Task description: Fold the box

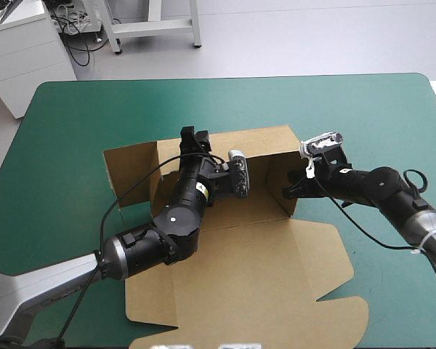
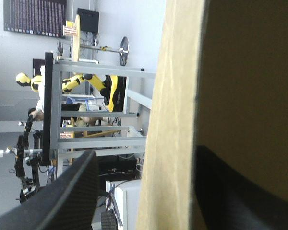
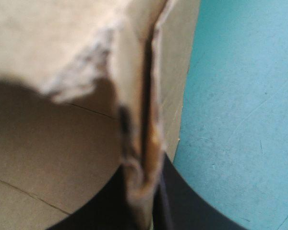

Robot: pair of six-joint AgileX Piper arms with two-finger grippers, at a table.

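The box (image 1: 254, 247) lies mid-desk (image 1: 73, 109) as a half-formed tray, with its back wall (image 1: 265, 142) and right wall (image 1: 276, 182) up and its lid flat. The right end effector (image 1: 291, 190) pinches the right wall. The left end effector (image 1: 195, 139) straddles the back wall, fingers apart. This looks like the wall-raising step; next the walls need tucking. Nothing shows inside the tray.

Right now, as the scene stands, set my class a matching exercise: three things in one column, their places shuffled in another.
1 left gripper
2 right gripper
3 lid

A lying flat on the teal-green cover
B shut on the box's right wall
C astride the box's far wall

Pairs: 1-C, 2-B, 3-A
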